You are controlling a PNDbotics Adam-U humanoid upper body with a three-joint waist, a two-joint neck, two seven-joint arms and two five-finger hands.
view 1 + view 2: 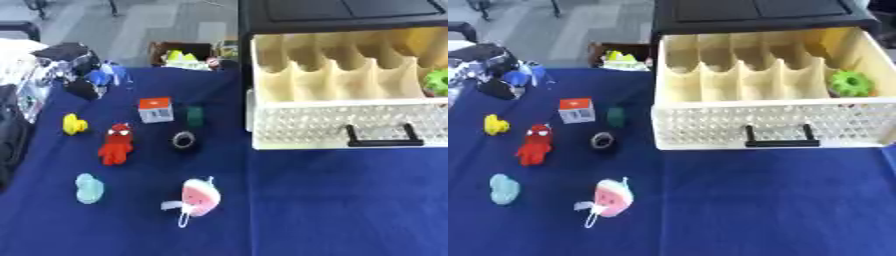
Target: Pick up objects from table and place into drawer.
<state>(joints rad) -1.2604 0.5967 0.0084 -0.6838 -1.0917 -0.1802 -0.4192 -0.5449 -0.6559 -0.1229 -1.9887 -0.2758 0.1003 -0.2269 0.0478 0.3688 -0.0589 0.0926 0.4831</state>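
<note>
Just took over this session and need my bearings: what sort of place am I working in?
Probably a lab or demo room set up for tabletop sorting: a table under a blue cloth, small toys laid out on it such as a red figure and a yellow duck, and an open cream drawer with dividers. Grey floor lies beyond.

1. You can see part of your robot's body in both views: the left gripper, at the top left by the cloth's back edge.
2. It is blurry, so its colours, shapes and marks cannot be told from here.
3. There is a black shape [9, 135] at the left edge of the left eye view. You cannot tell if it is part of the robot or just some other thing lying there.
</note>
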